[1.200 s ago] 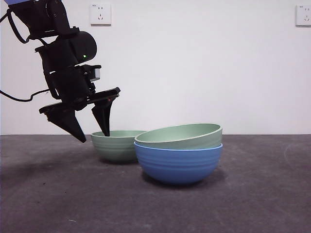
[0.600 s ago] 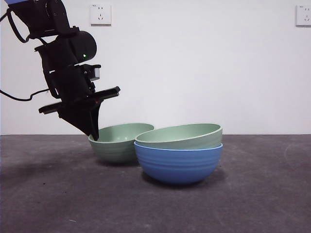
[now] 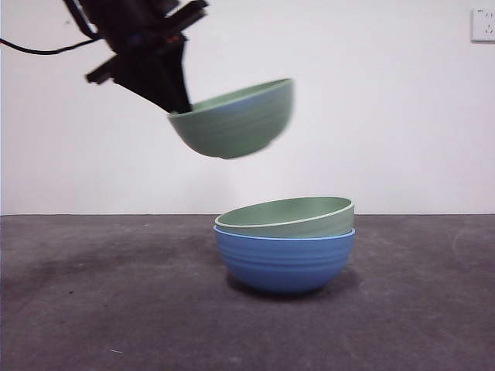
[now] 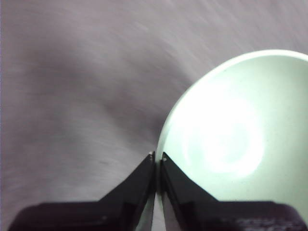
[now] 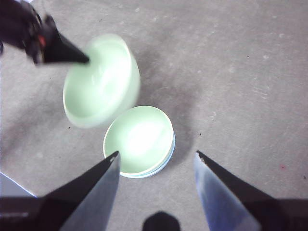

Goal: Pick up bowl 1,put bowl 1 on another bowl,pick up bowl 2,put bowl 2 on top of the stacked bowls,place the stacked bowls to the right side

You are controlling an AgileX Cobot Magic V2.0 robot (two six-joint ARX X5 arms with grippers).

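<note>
My left gripper (image 3: pixel 179 106) is shut on the rim of a pale green bowl (image 3: pixel 232 120) and holds it tilted in the air, above and left of the stack. In the left wrist view the jaws pinch that bowl's (image 4: pixel 236 139) edge. The blue ribbed bowl (image 3: pixel 284 261) stands on the table with the other pale green bowl (image 3: pixel 286 216) nested in it. The right wrist view looks down on the stack (image 5: pixel 139 141), with the lifted bowl (image 5: pixel 101 82) beside it. My right gripper (image 5: pixel 156 161) hangs open high above the stack.
A dark grey table (image 3: pixel 93 309) stretches to both sides of the stack. A white wall with sockets (image 3: pixel 483 23) lies behind.
The left gripper shut on the rim of the pale green bowl on the table, then raised it up and to the right. The stack has not moved.
</note>
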